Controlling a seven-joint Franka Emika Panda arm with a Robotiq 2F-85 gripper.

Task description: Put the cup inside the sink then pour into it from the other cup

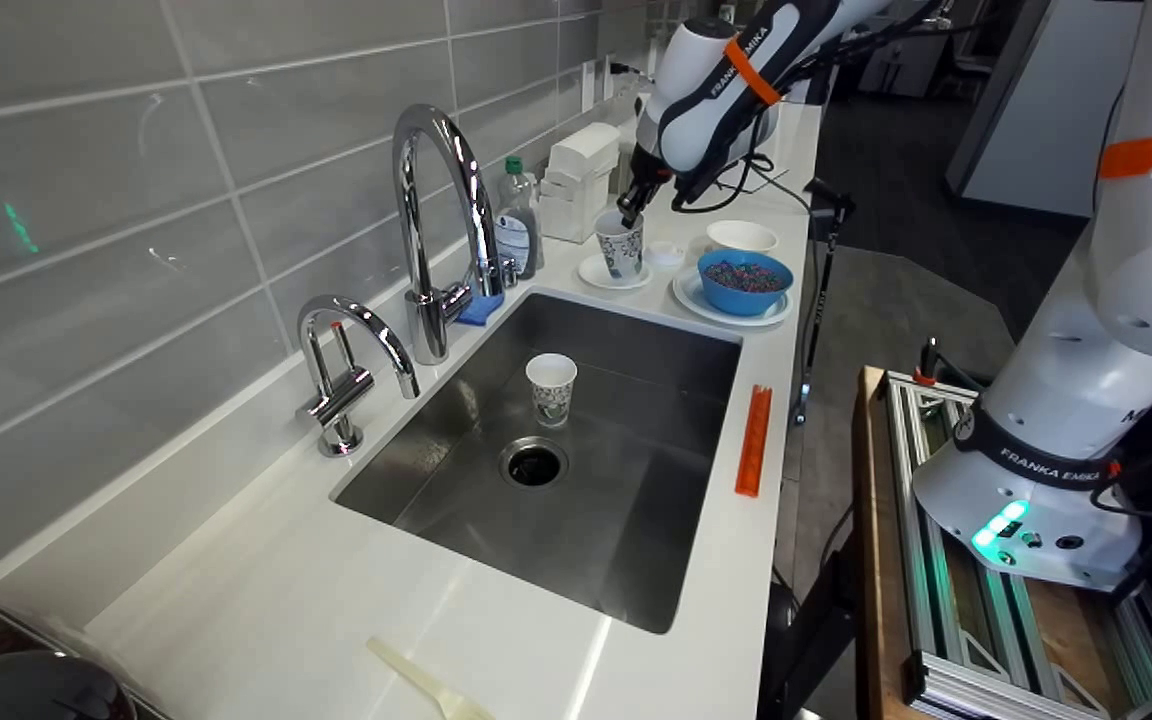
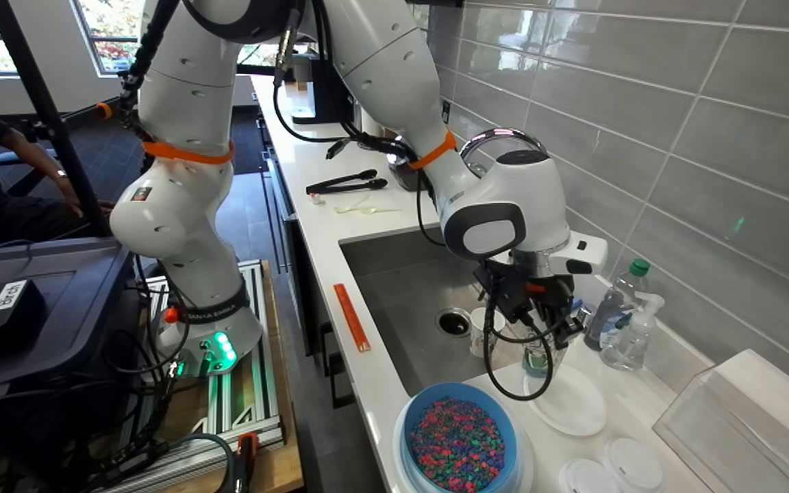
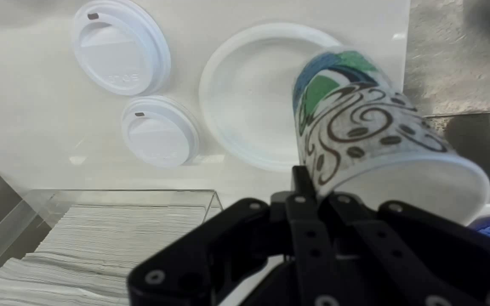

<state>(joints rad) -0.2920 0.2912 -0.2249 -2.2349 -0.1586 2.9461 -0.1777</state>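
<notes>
A pale paper cup (image 1: pixel 551 392) stands upright in the steel sink (image 1: pixel 596 525), beside the drain; it also shows in an exterior view (image 2: pixel 485 335), partly behind the arm's cables. My gripper (image 1: pixel 629 213) is shut on the rim of the other cup (image 1: pixel 620 250), which has brown swirls and a green-blue base. In the wrist view this held cup (image 3: pixel 355 119) hangs from the fingertips (image 3: pixel 315 189), its mouth towards the camera. It is over or at a white plate (image 3: pixel 228 91) beside the sink; I cannot tell whether they touch. The held cup's contents are not visible.
A blue bowl (image 1: pixel 736 298) of coloured bits sits on a plate at the sink's corner. Lids (image 3: pixel 121 55), a napkin holder (image 3: pixel 121 246) and soap bottles (image 2: pixel 617 301) stand nearby. A tall faucet (image 1: pixel 416 230) and a small tap (image 1: pixel 336 400) line the wall side. An orange strip (image 1: pixel 754 440) lies on the front edge.
</notes>
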